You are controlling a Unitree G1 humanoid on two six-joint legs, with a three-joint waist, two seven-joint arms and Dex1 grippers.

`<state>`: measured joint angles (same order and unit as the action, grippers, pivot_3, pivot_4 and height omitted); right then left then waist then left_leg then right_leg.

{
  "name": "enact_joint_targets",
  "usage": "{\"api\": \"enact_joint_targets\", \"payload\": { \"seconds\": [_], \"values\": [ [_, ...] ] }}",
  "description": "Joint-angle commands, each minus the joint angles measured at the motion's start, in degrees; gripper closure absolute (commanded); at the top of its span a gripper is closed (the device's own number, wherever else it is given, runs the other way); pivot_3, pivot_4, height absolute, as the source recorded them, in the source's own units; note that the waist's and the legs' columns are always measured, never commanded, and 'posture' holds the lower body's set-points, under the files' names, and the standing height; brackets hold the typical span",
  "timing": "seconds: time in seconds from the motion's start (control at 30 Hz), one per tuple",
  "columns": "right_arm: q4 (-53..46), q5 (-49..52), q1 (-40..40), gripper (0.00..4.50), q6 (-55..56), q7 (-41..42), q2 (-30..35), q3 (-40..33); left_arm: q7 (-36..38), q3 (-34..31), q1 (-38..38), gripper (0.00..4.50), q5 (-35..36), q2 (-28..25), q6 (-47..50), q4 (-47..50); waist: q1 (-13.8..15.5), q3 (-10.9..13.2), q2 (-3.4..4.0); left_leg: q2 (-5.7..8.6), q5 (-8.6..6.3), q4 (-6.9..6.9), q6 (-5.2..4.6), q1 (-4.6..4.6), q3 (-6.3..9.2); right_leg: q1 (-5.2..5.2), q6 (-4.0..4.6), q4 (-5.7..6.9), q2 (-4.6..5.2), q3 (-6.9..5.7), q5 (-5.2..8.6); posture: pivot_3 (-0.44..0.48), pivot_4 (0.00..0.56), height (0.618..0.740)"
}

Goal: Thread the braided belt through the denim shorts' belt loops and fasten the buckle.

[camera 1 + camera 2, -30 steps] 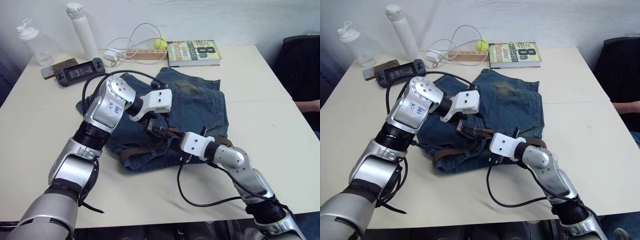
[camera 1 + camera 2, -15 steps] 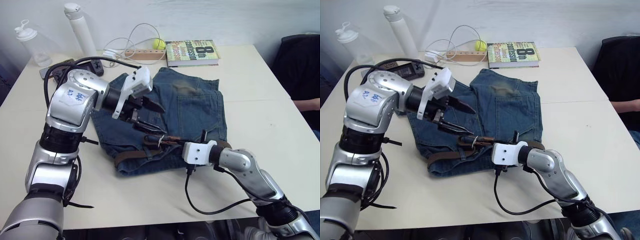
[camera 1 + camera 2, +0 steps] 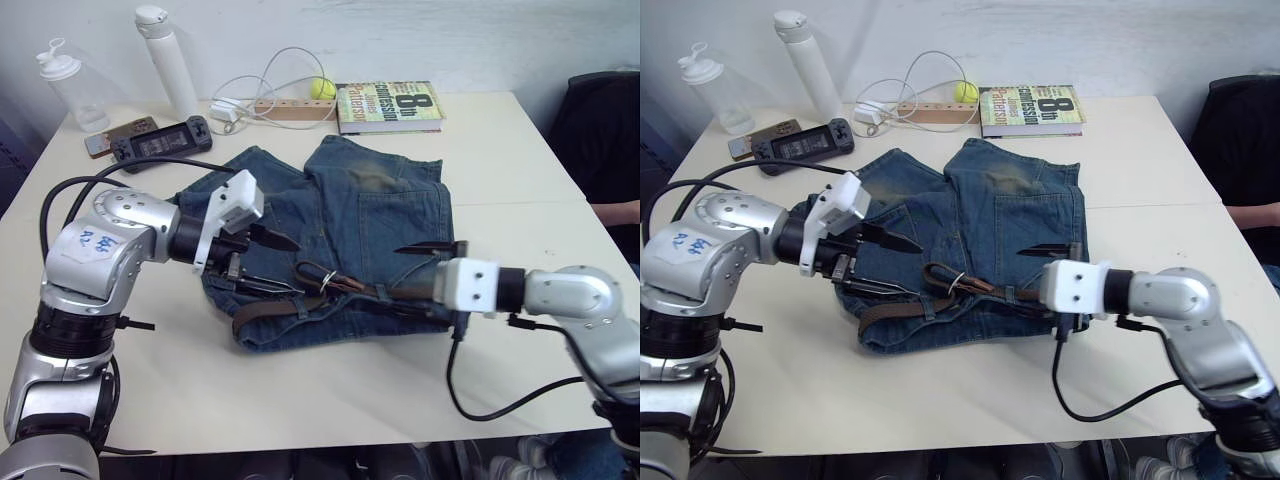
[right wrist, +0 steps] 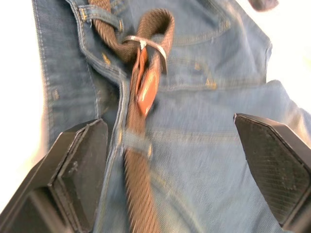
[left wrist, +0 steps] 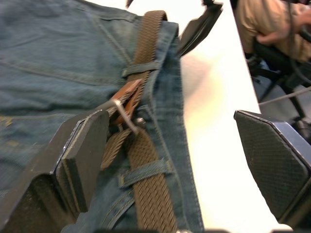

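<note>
Denim shorts [image 3: 370, 230] lie between both grippers; left gripper [image 3: 268, 262] at their left, right gripper [image 3: 425, 268] at their right, buckle [image 3: 322, 279] between.

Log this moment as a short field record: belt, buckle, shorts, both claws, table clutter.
belt: braided belt lies along the waistband of the denim shorts, passing under belt loops
buckle: buckle has the tan tip through it
left claw: left claw open, holding nothing, over the shorts
right claw: right claw open, holding nothing, over the shorts
table clutter: book, white bottle, game controller, yellow ball
</note>
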<state>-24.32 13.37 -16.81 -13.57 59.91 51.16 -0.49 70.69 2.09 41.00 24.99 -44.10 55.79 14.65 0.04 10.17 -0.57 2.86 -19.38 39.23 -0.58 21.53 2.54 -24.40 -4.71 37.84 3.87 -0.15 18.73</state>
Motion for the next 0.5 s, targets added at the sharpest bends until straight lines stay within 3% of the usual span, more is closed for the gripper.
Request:
{"api": "enact_joint_targets", "payload": {
  "seconds": [0.03, 0.3, 0.5],
  "values": [
    [-0.07, 2.86, -3.63, 0.0, -3.66, -0.91, 0.31, -2.45, -2.12, -1.17, -1.54, 0.78, 1.48, -0.51, -0.29, -1.15, -0.06, 0.0, 0.0, 0.0, 0.0, 0.0, 0.0, -0.02, -0.01, 0.0, 0.0, 0.01, 0.01, 0.01, 0.0, 0.0, 0.15, 0.735],
    [0.72, 4.64, -9.57, 0.0, -8.48, -2.86, -1.28, -1.51, -4.14, 6.06, -8.43, 4.46, -2.48, -1.34, -8.0, -0.68, 0.02, 0.0, 0.0, 0.0, -0.01, -0.05, 0.0, -0.05, -0.02, -0.03, 0.01, -0.01, -0.02, 0.09, 0.0, 0.0, 0.15, 0.735],
    [-0.43, 7.59, -11.66, 0.0, -14.43, -2.3, -1.95, 0.64, -6.89, 10.12, -13.53, 4.46, -5.79, -0.15, -12.79, -2.27, 0.08, 0.0, 0.01, 0.02, -0.02, -0.04, -0.03, -0.04, -0.02, -0.03, 0.01, -0.04, 0.01, 0.1, 0.0, 0.0, 0.15, 0.735]
  ]
}}
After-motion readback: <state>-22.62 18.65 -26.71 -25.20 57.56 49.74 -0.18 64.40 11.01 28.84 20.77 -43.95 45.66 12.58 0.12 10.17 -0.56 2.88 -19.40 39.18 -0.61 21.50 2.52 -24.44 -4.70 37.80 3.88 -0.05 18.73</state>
